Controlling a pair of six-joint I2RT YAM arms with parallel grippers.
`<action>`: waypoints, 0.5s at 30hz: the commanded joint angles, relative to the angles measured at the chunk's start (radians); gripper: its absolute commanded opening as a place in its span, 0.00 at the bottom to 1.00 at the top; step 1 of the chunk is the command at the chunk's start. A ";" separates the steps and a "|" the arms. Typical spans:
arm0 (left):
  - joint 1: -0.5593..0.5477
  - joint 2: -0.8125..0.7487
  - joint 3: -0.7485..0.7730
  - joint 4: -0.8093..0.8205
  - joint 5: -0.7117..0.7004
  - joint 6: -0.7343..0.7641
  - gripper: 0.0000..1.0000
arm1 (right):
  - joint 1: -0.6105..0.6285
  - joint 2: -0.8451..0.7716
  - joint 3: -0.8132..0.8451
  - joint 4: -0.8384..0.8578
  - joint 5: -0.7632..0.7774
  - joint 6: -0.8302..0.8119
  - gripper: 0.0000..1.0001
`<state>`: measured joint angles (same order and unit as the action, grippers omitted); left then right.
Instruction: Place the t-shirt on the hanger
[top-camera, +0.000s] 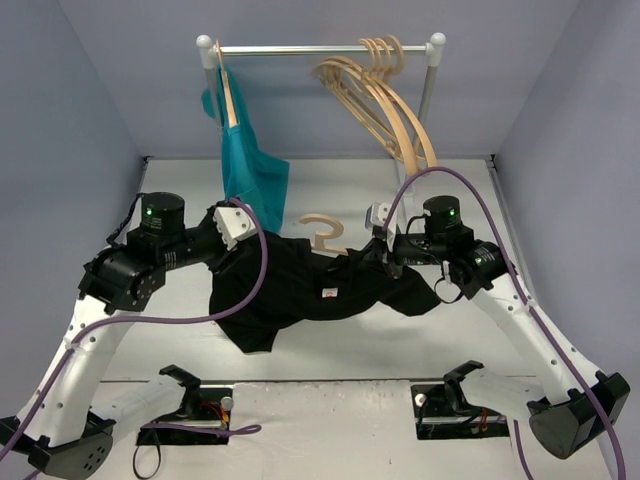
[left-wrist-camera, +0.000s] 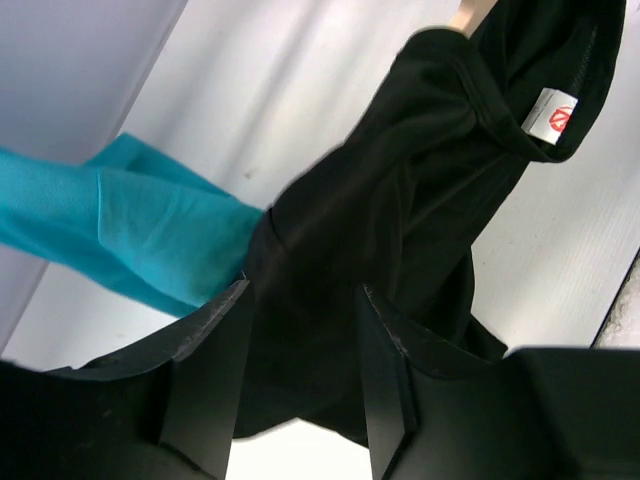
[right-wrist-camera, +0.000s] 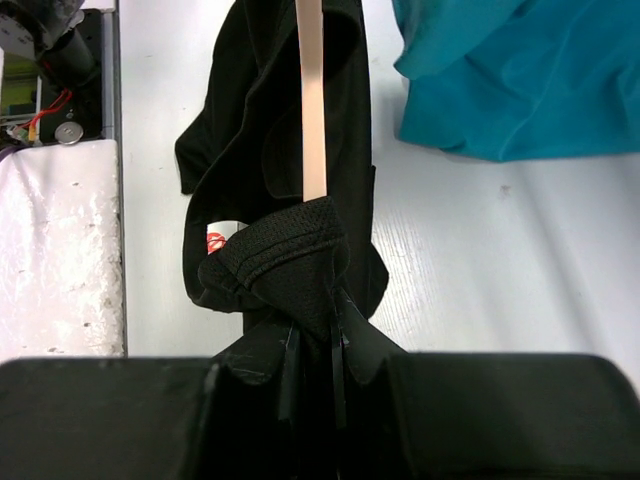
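The white table (top-camera: 340, 350) carries a clothes rack (top-camera: 300, 48) along its far edge. The black t-shirt (top-camera: 290, 290) hangs stretched across the middle, held off the table between the two arms. A teal garment (top-camera: 245, 165) hangs from the left end of the rack, and spare wooden hangers (top-camera: 385, 100) hang bunched at its right end. The hanger (right-wrist-camera: 312, 100) lies partly inside the t-shirt, with its hook (top-camera: 322, 232) showing just beyond the far edge of the cloth. The left fingers (left-wrist-camera: 210, 350) are part open around the t-shirt's left end. The right fingers (right-wrist-camera: 365, 355) are clenched on a fold at its right end, where the hanger arm runs into the cloth. A small white label (left-wrist-camera: 553, 117) shows inside the neck.
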<state>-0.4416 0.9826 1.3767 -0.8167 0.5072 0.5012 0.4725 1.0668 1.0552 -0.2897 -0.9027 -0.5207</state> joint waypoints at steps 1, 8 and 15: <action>0.007 -0.077 -0.033 0.060 -0.065 -0.090 0.42 | -0.009 -0.014 0.064 0.075 -0.042 0.022 0.00; 0.007 -0.113 -0.109 0.063 -0.035 -0.088 0.45 | -0.014 -0.011 0.059 0.076 -0.039 0.025 0.00; 0.006 -0.020 -0.118 0.111 -0.044 -0.144 0.46 | -0.014 -0.004 0.067 0.077 -0.048 0.028 0.00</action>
<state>-0.4400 0.9042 1.2617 -0.8017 0.4535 0.4065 0.4644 1.0670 1.0641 -0.2916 -0.9045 -0.5013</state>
